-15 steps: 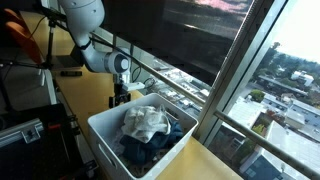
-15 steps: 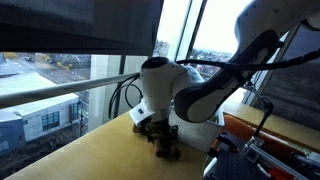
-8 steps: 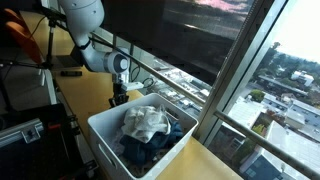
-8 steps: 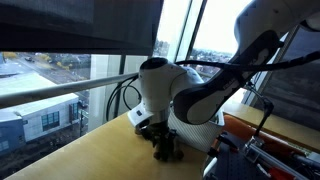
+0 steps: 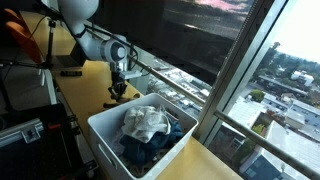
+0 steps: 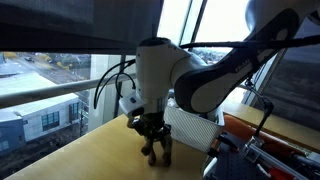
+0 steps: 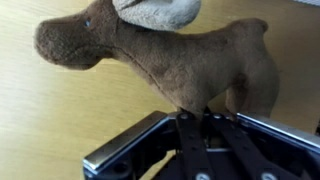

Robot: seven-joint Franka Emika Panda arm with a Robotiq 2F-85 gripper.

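You are holding the pincer (image 7: pixel 200 120) clamped on a brown plush moose (image 7: pixel 170 55). In the wrist view the two fingers are standing nearly together, pinching the toy's underside where the legs are hanging down. The moose is lying directly ahead of the fingertips, filling the upper half of that frame. Its long axis is running left to right, crosswise to the fingers. The head is pointing to the upper left, a pale antler (image 7: pixel 155 12) is showing at the top edge, and the hindquarters are at the right. The grip is sitting right of the body's middle.

In an exterior view the pincer (image 6: pixel 153 142) is hanging fingers-down over the wooden surface (image 6: pixel 70 155). Whether the toy is touching that surface cannot be told. A white bin (image 5: pixel 100 128) of crumpled clothes (image 5: pixel 148 122) is standing near, toward the lower right.
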